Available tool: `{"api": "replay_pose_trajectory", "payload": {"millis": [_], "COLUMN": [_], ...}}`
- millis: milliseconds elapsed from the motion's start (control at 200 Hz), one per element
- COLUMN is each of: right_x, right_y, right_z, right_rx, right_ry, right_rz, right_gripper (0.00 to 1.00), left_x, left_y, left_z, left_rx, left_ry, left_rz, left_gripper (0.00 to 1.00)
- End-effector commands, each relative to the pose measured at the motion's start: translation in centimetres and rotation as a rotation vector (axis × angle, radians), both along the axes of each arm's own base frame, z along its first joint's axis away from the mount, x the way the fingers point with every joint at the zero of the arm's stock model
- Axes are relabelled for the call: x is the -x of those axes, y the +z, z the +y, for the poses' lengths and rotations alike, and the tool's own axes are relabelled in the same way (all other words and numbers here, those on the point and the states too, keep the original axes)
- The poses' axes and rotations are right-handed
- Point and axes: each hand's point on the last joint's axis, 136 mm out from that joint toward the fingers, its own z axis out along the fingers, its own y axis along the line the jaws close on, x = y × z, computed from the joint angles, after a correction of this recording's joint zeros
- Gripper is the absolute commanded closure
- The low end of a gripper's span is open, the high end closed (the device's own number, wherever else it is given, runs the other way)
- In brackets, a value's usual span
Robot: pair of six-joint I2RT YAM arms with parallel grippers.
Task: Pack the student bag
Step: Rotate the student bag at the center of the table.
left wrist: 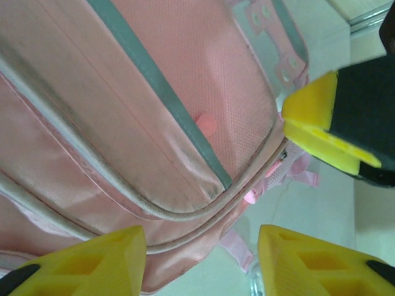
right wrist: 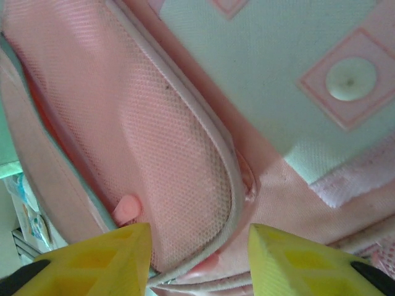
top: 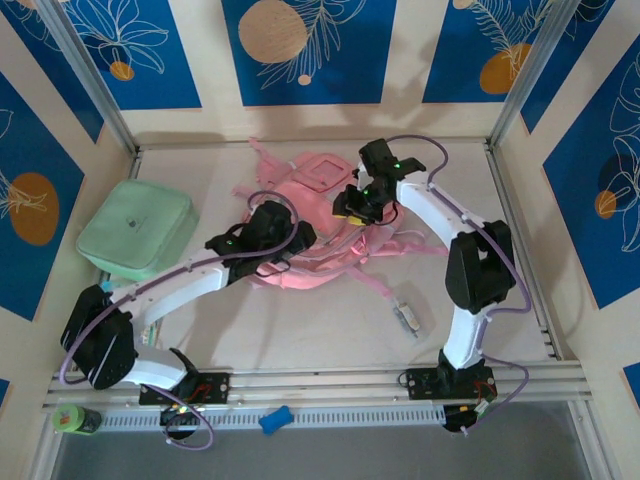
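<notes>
The student bag [top: 318, 215], a pink backpack, lies flat mid-table with its straps spread out. My left gripper [top: 292, 240] hovers at its near-left side and my right gripper [top: 357, 203] over its right part. In the left wrist view, the left gripper [left wrist: 200, 262] is open, its yellow fingertips [left wrist: 99, 262] straddling the bag's piped corner [left wrist: 185, 209] without pinching it; the right gripper's yellow fingers [left wrist: 321, 126] show close by. In the right wrist view, the right gripper [right wrist: 197, 259] stands open over the pink mesh pocket [right wrist: 160, 154], beside the pale blue panel [right wrist: 278, 61].
A mint green square soft case [top: 135, 230] lies at the left by the wall. A strap end with a clear buckle [top: 405, 317] trails toward the near right. A green bottle [top: 75, 418] and a small blue object [top: 275, 420] sit on the front rail.
</notes>
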Motion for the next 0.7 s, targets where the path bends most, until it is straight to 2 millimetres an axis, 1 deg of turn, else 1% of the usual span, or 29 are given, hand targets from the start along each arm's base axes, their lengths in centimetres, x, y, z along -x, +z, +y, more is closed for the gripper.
{"api": "replay_pose_trajectory", "payload": {"millis": [0, 75, 155, 210, 235, 295, 345, 420, 465, 495, 580, 635, 695], "right_x": [-0.1, -0.6, -1.1, -1.4, -1.5, -1.6, -1.6, -1.3, -1.1, -0.8, 0.1, 0.5, 1.2], "right_y": [-0.8, -0.9, -1.0, -1.3, -1.5, -1.6, -1.4, -1.0, -0.8, -0.6, 0.0, 0.4, 0.7], "right_z": [-0.4, 0.1, 1.2, 1.3, 1.3, 1.5, 1.7, 2.1, 2.4, 2.6, 3.1, 3.7, 4.6], "right_rx": [0.046, 0.007, -0.033, -0.018, -0.015, -0.027, -0.047, -0.077, -0.088, -0.098, -0.147, -0.182, -0.211], "right_ry": [-0.025, -0.017, 0.025, 0.029, 0.030, 0.033, 0.031, 0.026, 0.023, 0.020, -0.003, -0.027, -0.046], "right_rz": [0.053, 0.044, 0.027, 0.032, 0.037, 0.046, 0.039, 0.030, 0.031, 0.035, 0.049, 0.051, 0.057], "right_gripper": [0.56, 0.56, 0.61, 0.64, 0.68, 0.86, 0.92, 0.96, 1.00, 1.00, 1.00, 1.00, 1.00], "left_x": [-0.3, 0.0, -0.1, -0.3, -0.5, -1.2, -2.0, -3.3, -4.2, -4.8, -6.7, -7.8, -8.8], "left_y": [0.2, -0.7, -1.6, -2.3, -2.6, -2.8, -2.9, -3.2, -3.4, -3.4, -2.6, -2.0, -1.4], "left_z": [-0.5, -0.4, -0.4, -0.6, -0.8, -1.1, -1.1, -1.1, -0.8, -0.5, -0.4, 0.1, 0.5], "left_rx": [-0.053, -0.146, -0.188, -0.192, -0.192, -0.201, -0.223, -0.235, -0.235, -0.233, -0.223, -0.238, -0.266], "left_ry": [0.032, 0.047, 0.056, 0.062, 0.062, 0.062, 0.061, 0.051, 0.055, 0.060, 0.033, 0.025, -0.001], "left_rz": [-0.026, -0.023, -0.011, -0.011, -0.009, -0.031, -0.048, -0.059, -0.063, -0.071, -0.138, -0.164, -0.195], "left_gripper": [0.48, 0.43, 0.39, 0.37, 0.36, 0.34, 0.33, 0.31, 0.30, 0.30, 0.29, 0.28, 0.27]}}
